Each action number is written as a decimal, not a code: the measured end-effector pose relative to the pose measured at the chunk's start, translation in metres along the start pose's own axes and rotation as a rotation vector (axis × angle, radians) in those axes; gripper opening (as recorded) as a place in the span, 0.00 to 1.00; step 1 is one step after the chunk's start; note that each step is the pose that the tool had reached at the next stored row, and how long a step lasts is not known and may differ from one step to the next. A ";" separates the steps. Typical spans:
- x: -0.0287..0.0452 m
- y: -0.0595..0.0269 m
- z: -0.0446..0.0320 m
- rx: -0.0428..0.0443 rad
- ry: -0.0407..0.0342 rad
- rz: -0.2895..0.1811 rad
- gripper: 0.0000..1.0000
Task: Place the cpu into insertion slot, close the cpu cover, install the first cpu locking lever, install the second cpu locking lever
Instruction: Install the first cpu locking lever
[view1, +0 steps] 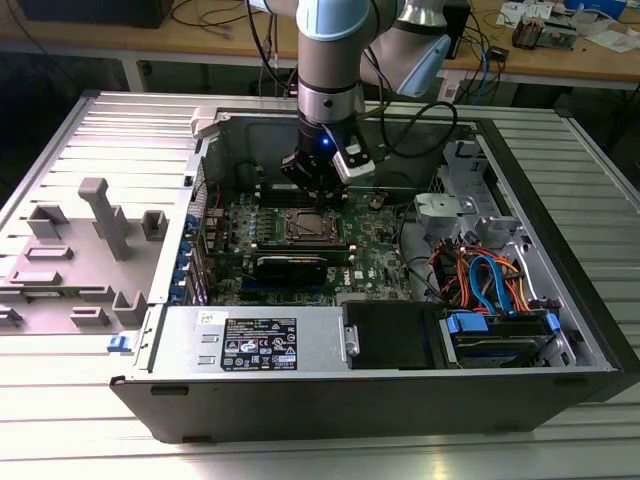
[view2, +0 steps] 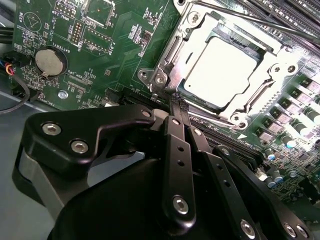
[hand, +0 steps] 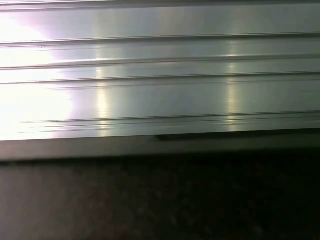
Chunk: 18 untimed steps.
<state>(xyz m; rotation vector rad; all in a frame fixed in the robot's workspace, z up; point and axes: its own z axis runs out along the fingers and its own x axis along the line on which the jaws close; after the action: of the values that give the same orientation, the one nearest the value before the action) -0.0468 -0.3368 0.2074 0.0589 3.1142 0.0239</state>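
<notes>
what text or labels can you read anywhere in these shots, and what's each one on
Black label on the metal cover at the case front, exterior view: white print, too small to read.
White sticker beside it: too small to read.
Motherboard, second wrist view: white silkscreen lettering, too small to quote reliably.
cpu: top washed out by glare, no markings readable.

Open computer case (view1: 560, 290) on ribbed aluminium table (view1: 90, 440); coin battery (view2: 50, 61) on green motherboard (view2: 120, 55).

ribbed alu table (view1: 90, 440), wood bench (view1: 200, 45) behind, cables
</notes>
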 end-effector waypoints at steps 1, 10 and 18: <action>0.0000 0.0000 -0.0008 0.0001 0.0001 -0.001 0.11; -0.0001 0.0000 0.0008 0.0000 0.0001 -0.002 0.11; -0.0004 0.0000 0.0025 0.0000 0.0001 -0.002 0.11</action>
<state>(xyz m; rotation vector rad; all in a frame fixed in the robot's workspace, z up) -0.0464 -0.3368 0.2049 0.0564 3.1143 0.0238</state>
